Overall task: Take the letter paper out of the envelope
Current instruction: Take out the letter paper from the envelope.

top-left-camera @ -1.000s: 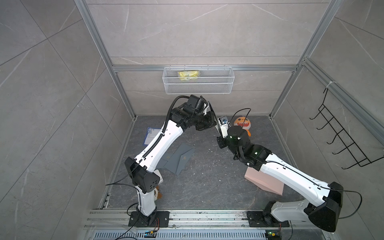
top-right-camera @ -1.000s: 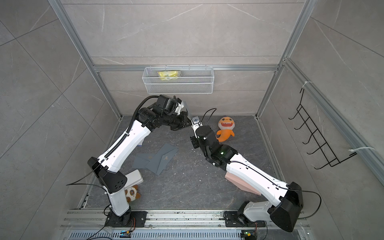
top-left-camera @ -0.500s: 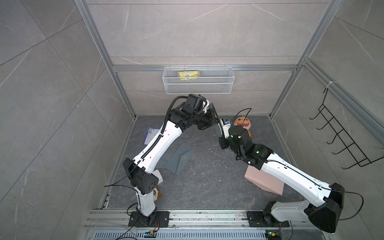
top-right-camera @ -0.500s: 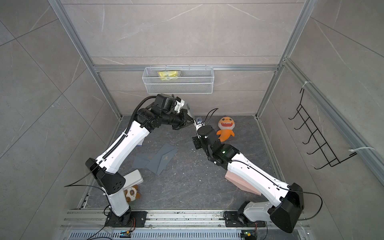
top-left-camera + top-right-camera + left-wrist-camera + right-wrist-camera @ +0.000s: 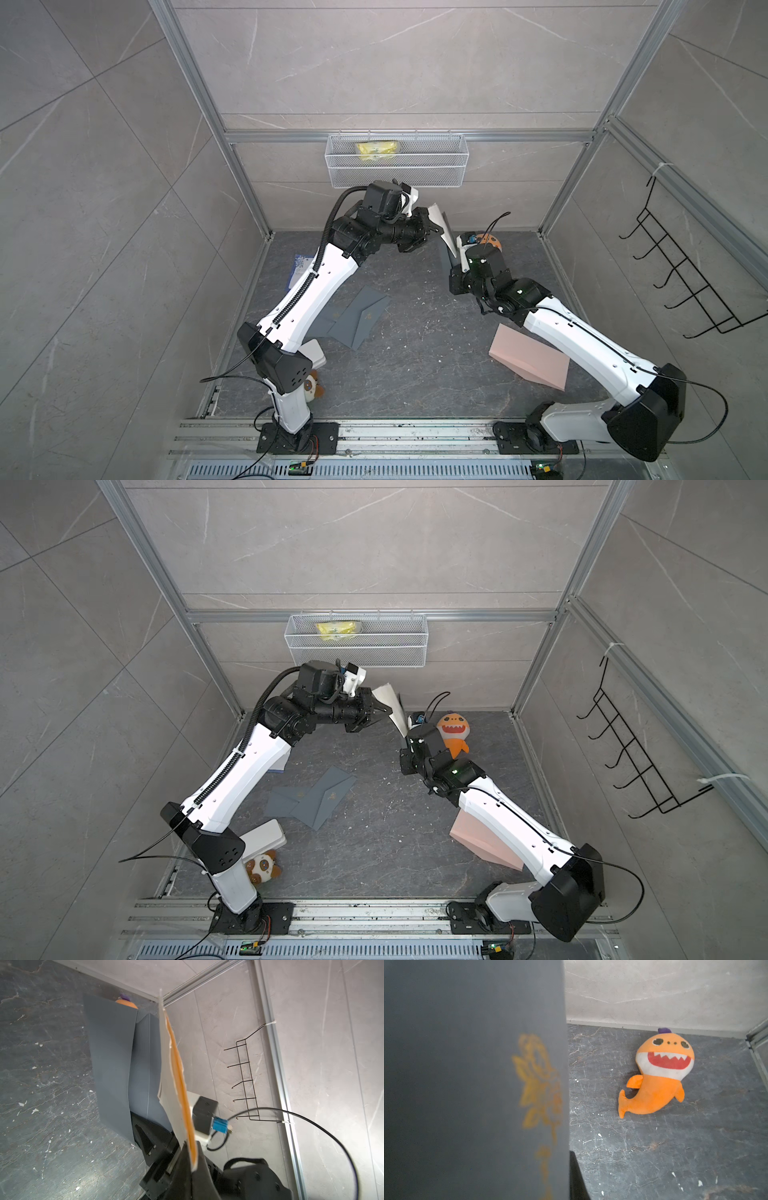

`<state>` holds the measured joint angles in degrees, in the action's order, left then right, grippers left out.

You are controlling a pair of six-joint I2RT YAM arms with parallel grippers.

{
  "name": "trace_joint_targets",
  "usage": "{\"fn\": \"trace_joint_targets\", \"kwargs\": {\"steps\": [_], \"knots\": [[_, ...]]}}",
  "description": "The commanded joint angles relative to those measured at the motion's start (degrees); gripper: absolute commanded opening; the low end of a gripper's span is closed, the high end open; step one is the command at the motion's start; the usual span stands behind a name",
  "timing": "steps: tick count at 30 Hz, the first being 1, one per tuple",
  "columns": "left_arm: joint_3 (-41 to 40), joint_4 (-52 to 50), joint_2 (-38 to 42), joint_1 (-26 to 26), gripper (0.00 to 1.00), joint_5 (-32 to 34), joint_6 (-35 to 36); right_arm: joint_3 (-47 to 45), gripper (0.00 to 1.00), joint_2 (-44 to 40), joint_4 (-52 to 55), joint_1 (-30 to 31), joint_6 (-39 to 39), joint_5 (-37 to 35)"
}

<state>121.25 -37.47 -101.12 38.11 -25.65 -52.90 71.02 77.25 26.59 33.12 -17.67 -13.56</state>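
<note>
**A:** Big things first: where does everything sit over the table (image 5: pixel 415 386)?

**B:** Both arms reach above its far side. The right end effector (image 5: pixel 453 266) is clamped on the grey envelope (image 5: pixel 112 1059) and holds it upright, clear of the table. The left end effector (image 5: pixel 384 707) is pinched tight on the letter paper (image 5: pixel 168 1076), which stands just beside the envelope's open flap.

**A:** Is the paper free?

**B:** Mostly out, I'd judge. I cannot tell whether its last edge has cleared the pocket.

**A:** How will it handle?

**B:** Light and floppy, by the look of it; in the left wrist view it bows slightly along its length. A thin sheet could crease or tear if dragged sideways, so I'd pull straight along the pocket. Gripping it at the end edge seems sensible. The envelope looks like stiffer card and is best held near its closed end, away from the opening.
</note>
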Motion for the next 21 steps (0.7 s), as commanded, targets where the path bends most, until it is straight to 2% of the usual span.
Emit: {"fn": "trace_joint_targets", "kwargs": {"steps": [1,5,8,14,18,21], "knots": [[0.96,5.51,4.47,-0.92,0.0,-1.36,-1.65,-0.15,0.0,-0.51,2.67,-1.95,-6.46,3.56],[-1.28,7.93,6.01,-1.86,0.0,-1.64,-2.94,-0.8,0.0,-1.3,3.23,-4.7,-10.66,4.22],[-3.39,9.39,7.36,-2.66,0.0,-1.74,-3.61,-2.99,0.0,-3.69,3.08,-7.85,-17.2,3.28],[-8.76,11.24,9.56,-3.43,0.0,-1.76,-4.13,-12.02,0.0,-10.34,-0.53,-16.14,-36.03,1.38],[-13.68,12.96,10.54,-3.44,0.0,-2.17,-4.34,-18.38,0.0,-9.36,-4.69,-23.68,-50.86,7.03],[-17.77,15.24,11.5,-3.4,0.0,-2.63,-5.07,-25.12,0.0,-9.08,-15.05,-27.38,-58.85,10.0]]}}
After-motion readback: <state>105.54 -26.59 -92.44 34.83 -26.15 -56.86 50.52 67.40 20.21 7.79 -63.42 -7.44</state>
